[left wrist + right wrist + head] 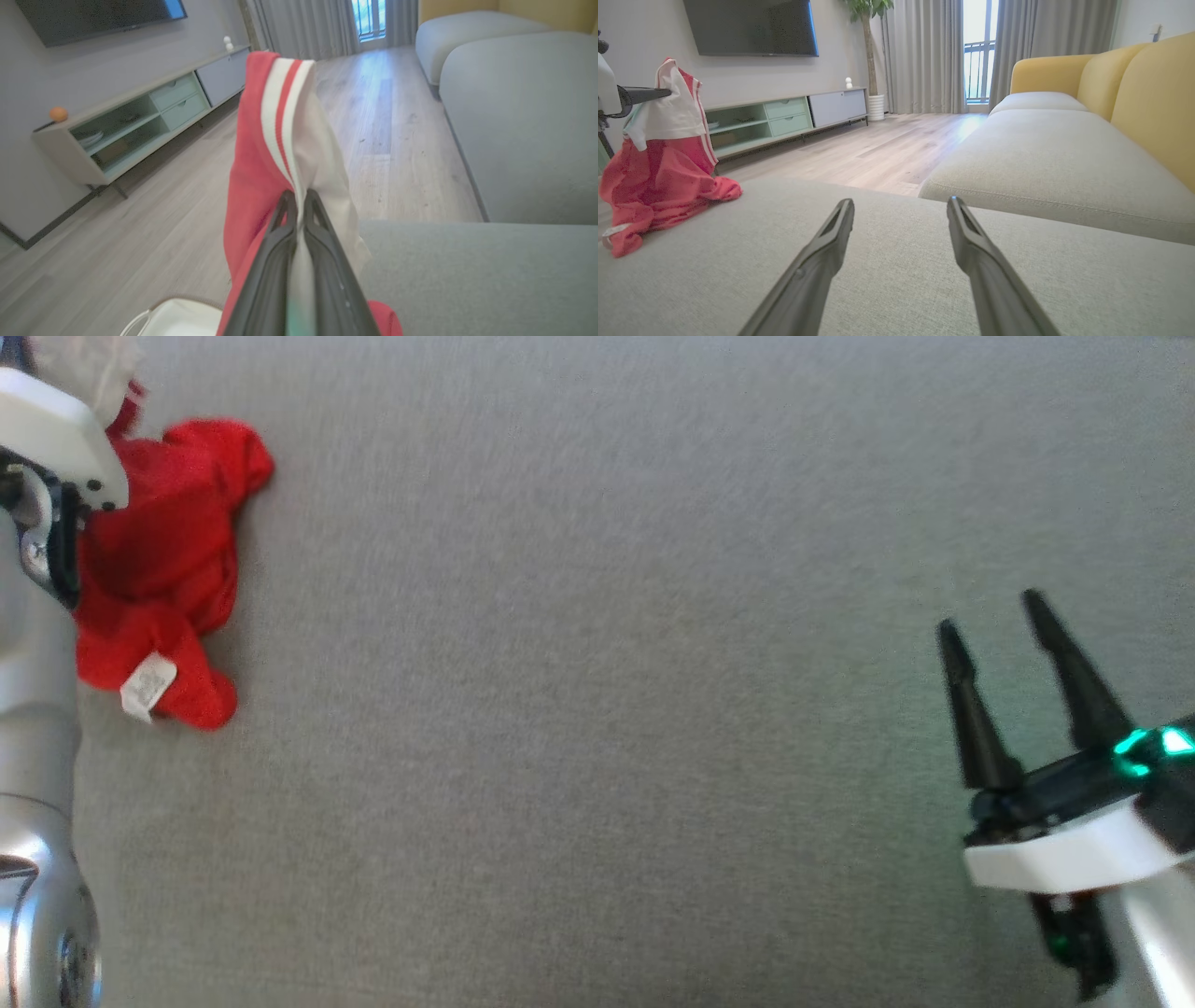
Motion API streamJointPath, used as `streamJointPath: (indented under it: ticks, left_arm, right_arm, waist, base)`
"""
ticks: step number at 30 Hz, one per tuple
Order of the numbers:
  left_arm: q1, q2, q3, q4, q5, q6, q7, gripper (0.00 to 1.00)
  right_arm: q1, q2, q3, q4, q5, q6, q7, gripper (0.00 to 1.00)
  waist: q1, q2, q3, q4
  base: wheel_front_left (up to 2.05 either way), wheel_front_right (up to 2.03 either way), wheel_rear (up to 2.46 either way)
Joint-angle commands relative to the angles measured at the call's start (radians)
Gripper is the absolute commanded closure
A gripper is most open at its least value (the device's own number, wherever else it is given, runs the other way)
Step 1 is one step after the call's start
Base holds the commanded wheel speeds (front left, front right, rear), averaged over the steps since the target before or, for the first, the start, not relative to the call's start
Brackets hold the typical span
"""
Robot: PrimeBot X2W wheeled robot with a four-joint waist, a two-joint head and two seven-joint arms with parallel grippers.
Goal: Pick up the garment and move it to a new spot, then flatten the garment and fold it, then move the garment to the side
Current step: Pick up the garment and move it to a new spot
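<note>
The garment [163, 569] is red with a white part and red-and-white striped trim, and a white label near its lower end. It hangs bunched at the left edge of the grey cushion, its lower part resting on the cushion. My left gripper [299, 198] is shut on the garment's [280, 140] white fabric, lifting that part up. From the right wrist view the garment [663, 186] droops from the left gripper's fingers [642, 94] at the far left. My right gripper [994, 616] stands open over the cushion at the lower right, fingers [838, 228] apart with nothing between them.
The grey cushion [597, 709] stretches wide between the two arms. Beyond it lie a wood floor [878, 149], a low TV cabinet [784, 116], and a sofa with yellow backrests [1111, 84]. A white container rim [177, 317] sits below the left gripper.
</note>
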Motion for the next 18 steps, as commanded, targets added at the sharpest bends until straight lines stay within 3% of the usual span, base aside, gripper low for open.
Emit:
streamJointPath:
  ticks: [1, 8, 9, 18]
  left_arm:
    - [-0.053, 0.066, 0.003, -0.049, 0.012, -0.005, -0.011, 1.00]
    - [-0.064, 0.062, -0.041, -0.161, 0.011, -0.040, 0.013, 1.00]
    - [-0.064, 0.056, -0.048, -0.204, 0.000, -0.049, 0.033, 1.00]
    - [-0.042, -0.002, -0.087, -0.418, -0.069, -0.067, 0.169, 1.00]
  right_arm:
    - [0.011, 0.001, 0.022, -0.022, 0.008, 0.007, -0.006, 0.00]
    - [0.064, 0.083, 0.054, 0.013, -0.006, 0.007, -0.006, 0.00]
    - [0.074, 0.098, 0.058, 0.016, -0.010, 0.007, -0.006, 0.00]
    - [0.061, 0.133, 0.072, 0.018, -0.014, 0.007, -0.006, 0.00]
  waist:
    - [0.0002, 0.0000, -0.104, -0.058]
    - [0.0002, 0.0000, -0.277, -0.190]
    - [0.0002, 0.0000, -0.309, -0.237]
    - [0.0002, 0.0000, -0.352, -0.444]
  base:
    - [0.00, 0.00, 0.00]
    - [0.00, 0.00, 0.00]
    - [0.00, 0.00, 0.00]
    - [0.00, 0.00, 0.00]
